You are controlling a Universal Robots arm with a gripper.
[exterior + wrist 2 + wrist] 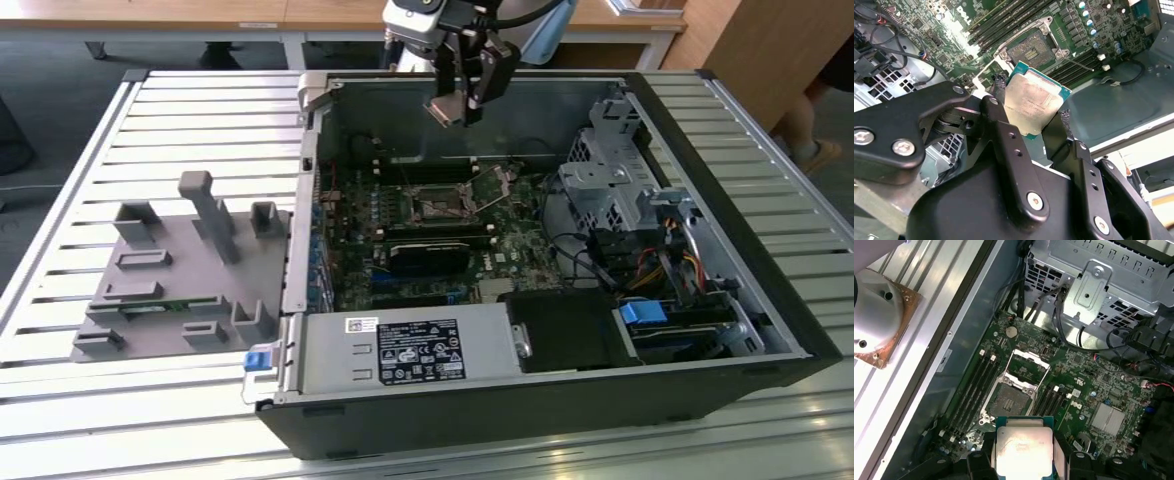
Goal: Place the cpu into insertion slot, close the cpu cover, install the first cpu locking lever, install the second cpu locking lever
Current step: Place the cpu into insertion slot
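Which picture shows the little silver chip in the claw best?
The second wrist view: the cpu, held in the claw, looks big, with most of its silver face showing. The first wrist view shows its face too, partly hidden. The exterior view shows it tiny.

**Three cameras, one open case**

The exterior view looks steeply down from well back onto the whole open computer case [534, 400] on the slatted desk [174, 110]. The second wrist view rides close, looking obliquely past the cpu [1031, 102]. The first wrist view faces almost straight down on the green board [1089, 385]. All three share the insertion slot [437, 208].
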